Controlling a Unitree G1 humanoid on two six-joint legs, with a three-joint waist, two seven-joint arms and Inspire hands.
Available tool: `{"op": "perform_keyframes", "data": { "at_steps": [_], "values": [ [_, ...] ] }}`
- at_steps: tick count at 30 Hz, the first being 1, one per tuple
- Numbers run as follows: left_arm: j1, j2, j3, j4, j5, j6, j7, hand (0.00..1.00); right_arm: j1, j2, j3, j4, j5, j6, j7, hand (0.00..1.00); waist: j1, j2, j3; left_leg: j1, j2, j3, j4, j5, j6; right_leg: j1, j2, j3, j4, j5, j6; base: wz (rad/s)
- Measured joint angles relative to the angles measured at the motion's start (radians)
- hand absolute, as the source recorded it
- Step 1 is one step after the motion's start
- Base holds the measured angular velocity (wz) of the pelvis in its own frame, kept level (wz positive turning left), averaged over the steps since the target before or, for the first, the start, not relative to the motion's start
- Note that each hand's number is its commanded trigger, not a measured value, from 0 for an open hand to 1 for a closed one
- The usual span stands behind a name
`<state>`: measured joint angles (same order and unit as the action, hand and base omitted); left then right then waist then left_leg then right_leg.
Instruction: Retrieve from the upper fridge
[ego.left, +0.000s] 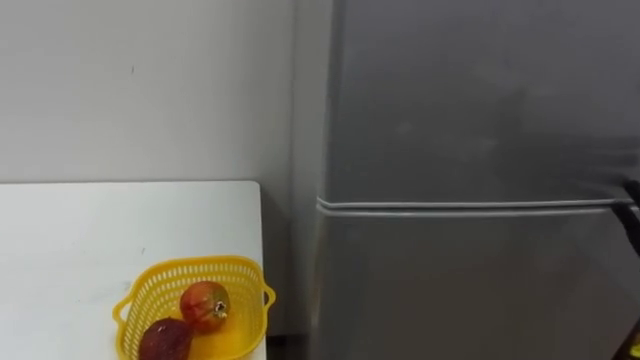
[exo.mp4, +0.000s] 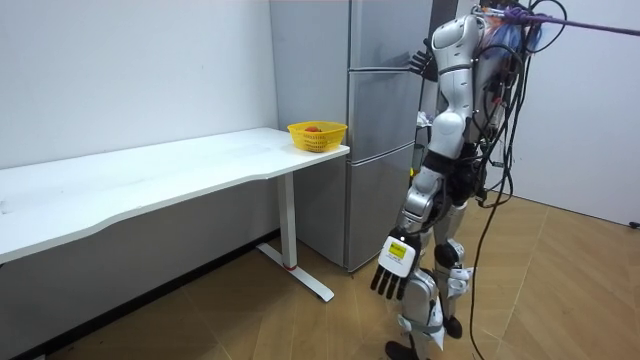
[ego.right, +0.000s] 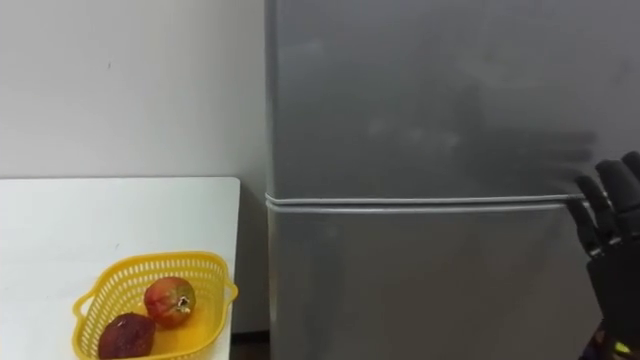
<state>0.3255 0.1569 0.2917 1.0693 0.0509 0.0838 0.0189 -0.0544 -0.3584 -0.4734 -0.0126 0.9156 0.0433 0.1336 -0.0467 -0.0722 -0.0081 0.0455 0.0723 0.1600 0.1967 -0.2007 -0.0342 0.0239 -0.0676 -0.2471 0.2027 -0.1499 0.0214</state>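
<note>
Upper fridge door (ego.right: 420, 100) shut; item to retrieve is hidden behind it, cannot identify. Right robot hand (ego.right: 610, 215) raised at the door's right edge by the seam above the lower door, fingers extended, gripping nothing. Left robot hand (exo.mp4: 391, 268) hangs at the side, fingers relaxed, empty. Yellow basket (ego.right: 150, 262) with two fruits on table (ego.right: 90, 220) beside fridge. Judgement: task at its start; opening, reaching in and withdrawing not yet done.

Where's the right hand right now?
The right hand is at the right eye view's right edge, at the seam between the fridge's upper and lower doors.
</note>
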Motion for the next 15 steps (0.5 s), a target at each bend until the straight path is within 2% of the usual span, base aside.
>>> {"op": "perform_keyframes", "data": {
  "at_steps": [2, 9, 15],
  "values": [
    [0.001, 0.0, -0.003, -0.009, 0.001, -0.001, 0.011, 0.0, 0.0, -0.011, -0.001, 0.0, -0.042, 0.0, -0.03, 0.0, -0.001, 0.002, 0.0016, 0.0, 0.0, 0.0, 0.0, 0.0, 0.0, 0.0, 0.0, 0.0, 0.0, 0.0, 0.0, 0.0],
    [-0.002, 0.001, -0.002, -0.033, 0.001, -0.001, 0.022, 0.0, 0.033, -0.01, -0.001, 0.002, -0.253, 0.0, -0.185, 0.0, -0.009, 0.012, 0.004, -0.005, 0.0, -0.002, -0.009, 0.0, 0.0, -0.001, 0.002, -0.002, -0.014, 0.001, 0.001, 0.0],
    [-0.013, 0.001, -0.003, -0.032, -0.004, -0.002, 0.022, 0.0, 0.073, -0.01, 0.0, 0.085, -0.481, 0.0, -0.299, 0.0, -0.008, 0.005, 0.0078, -0.006, -0.002, -0.001, -0.013, 0.0, 0.0, -0.005, 0.001, -0.001, -0.016, 0.0, 0.003, 0.0]
  ]
}}
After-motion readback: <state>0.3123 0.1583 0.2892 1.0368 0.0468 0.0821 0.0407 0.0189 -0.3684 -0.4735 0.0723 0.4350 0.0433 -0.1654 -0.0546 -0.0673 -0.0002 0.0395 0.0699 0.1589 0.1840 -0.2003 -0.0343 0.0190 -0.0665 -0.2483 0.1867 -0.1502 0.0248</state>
